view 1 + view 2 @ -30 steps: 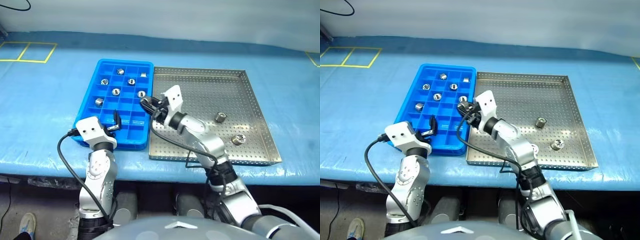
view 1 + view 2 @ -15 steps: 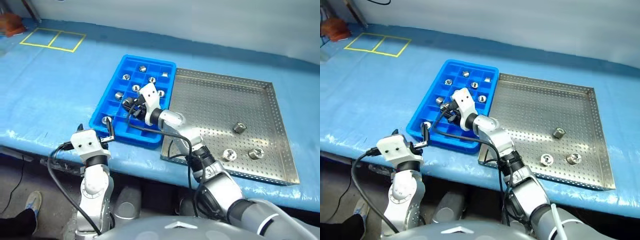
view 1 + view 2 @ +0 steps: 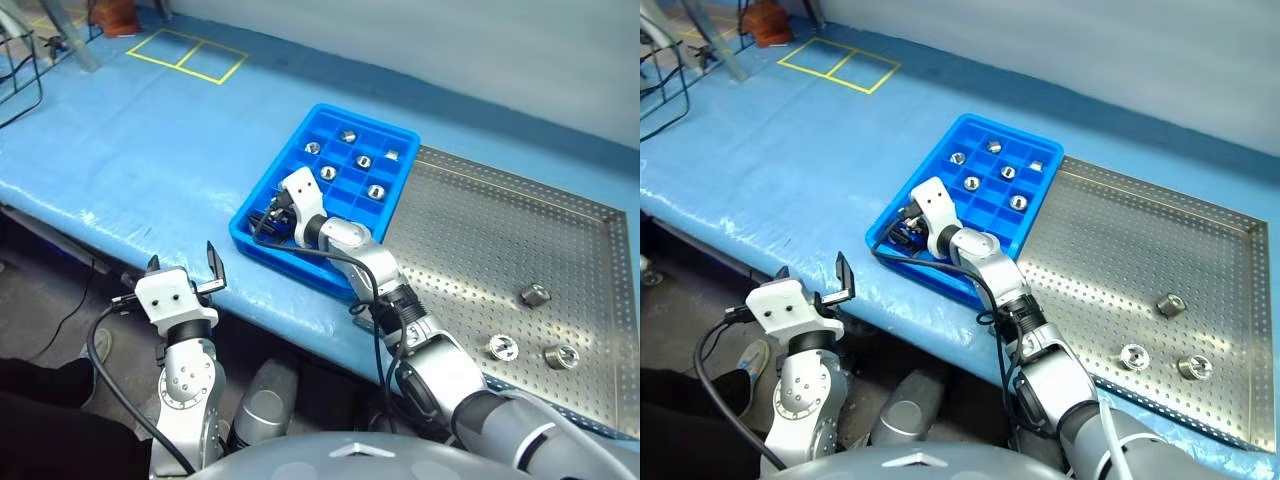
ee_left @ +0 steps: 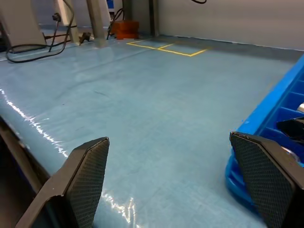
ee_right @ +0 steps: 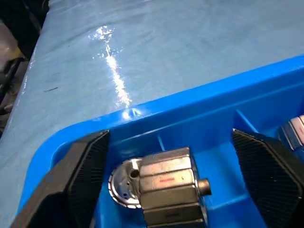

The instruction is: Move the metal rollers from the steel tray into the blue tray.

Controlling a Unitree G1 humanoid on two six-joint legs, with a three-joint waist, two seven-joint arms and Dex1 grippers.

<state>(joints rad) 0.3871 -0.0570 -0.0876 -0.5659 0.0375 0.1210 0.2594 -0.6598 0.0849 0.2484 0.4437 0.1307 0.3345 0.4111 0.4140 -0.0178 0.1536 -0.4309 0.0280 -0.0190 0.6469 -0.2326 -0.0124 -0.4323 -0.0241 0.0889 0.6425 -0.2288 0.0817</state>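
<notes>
Both arms are jointed silver-grey metal segments with black bands at the joints, each ending in a boxy white wrist housing with two small dark screw holes, trailing looped black cables, and carrying two black fingers [image 4: 89,175] with cross-hatched textured pads.

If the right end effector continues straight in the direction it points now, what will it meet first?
Most likely the metal roller lying between its open fingers, in a corner compartment of the blue tray. Just beyond it stands the tray's outer wall.

Both pincers [image 3: 183,270] [image 5: 161,156] wide open.
</notes>
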